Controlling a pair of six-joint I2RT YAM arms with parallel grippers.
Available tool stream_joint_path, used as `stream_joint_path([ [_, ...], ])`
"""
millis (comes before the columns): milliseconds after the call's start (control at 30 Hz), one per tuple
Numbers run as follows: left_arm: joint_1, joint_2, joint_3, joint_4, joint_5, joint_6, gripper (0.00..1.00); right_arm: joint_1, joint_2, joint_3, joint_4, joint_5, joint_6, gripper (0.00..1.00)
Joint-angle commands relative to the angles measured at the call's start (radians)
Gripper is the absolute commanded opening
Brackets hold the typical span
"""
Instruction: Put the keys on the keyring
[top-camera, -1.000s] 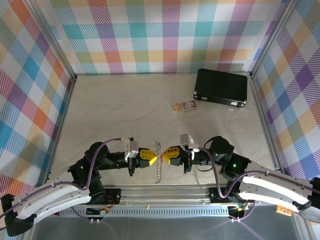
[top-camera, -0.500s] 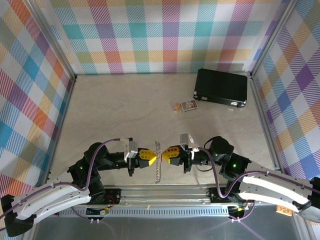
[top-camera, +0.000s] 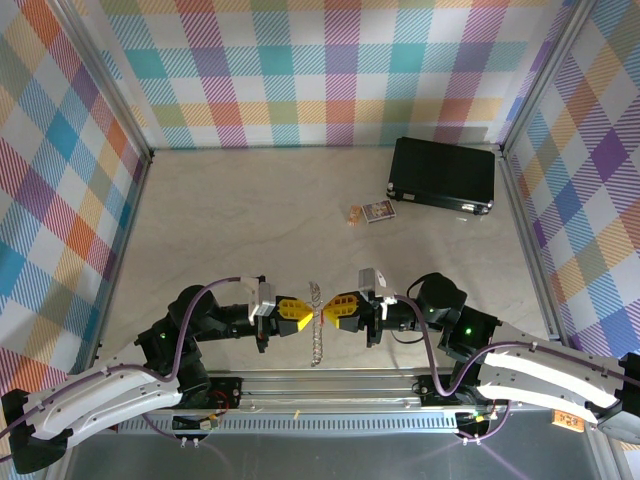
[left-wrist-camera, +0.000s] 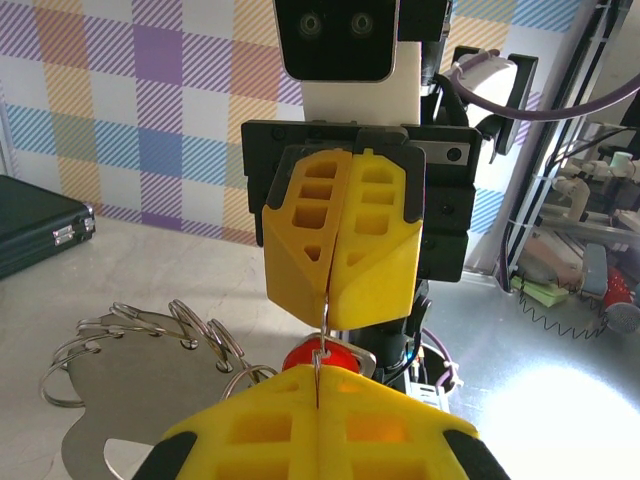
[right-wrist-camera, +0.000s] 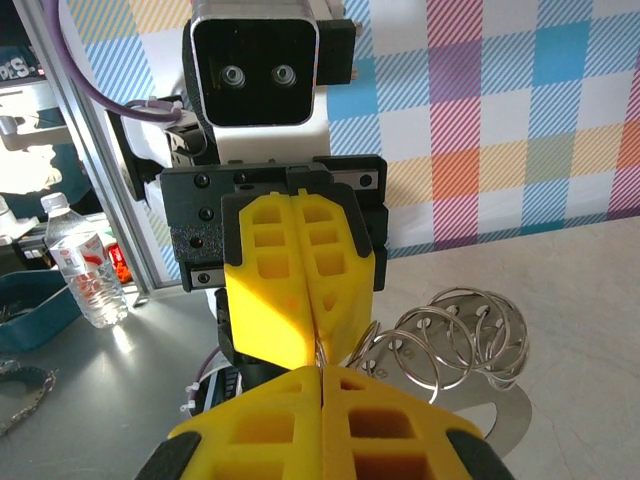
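a: what's the big picture?
b: a pale table (top-camera: 250, 220) inside checked walls. at its far right lies a black rectangular case (top-camera: 443, 175). the two arms meet tip to tip close to the near edge, about the middle.
a: and the fingers?
b: the left gripper (top-camera: 305, 317) has its yellow fingers pressed flat together. in the left wrist view a thin wire loop runs straight into their seam, so it is pinching the keyring (top-camera: 317, 325). the right gripper (top-camera: 331, 311) is closed just as tight, and the same wire reaches its seam. i cannot tell whether it clamps that wire or something behind it.
a: where is the keyring itself?
b: right between the two tips. from above it is edge-on, a thin jagged silver line. the wrist views show a flat metal plate carrying a row of split rings, spreading out to one side of the fingers.
a: anything smaller?
b: a small printed card (top-camera: 378, 211) lies near the case, well apart from the arms. smallest is the key (left-wrist-camera: 318, 357): its red head peeks out just behind the wire, between both sets of fingertips. its blade is mostly hidden.
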Motion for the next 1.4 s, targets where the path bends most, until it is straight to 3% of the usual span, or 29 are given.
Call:
stream_joint_path([
  [0,-0.007,-0.019,-0.010,0.051,-0.003,0.002,0.00,0.010,-0.019,-0.014,0.012,0.013,0.010,0.00],
  [1367,-0.005,-0.024,-0.003,0.041,-0.011,0.011,0.00,0.013,-0.032,-0.039,0.022,0.029,0.024,0.00],
])
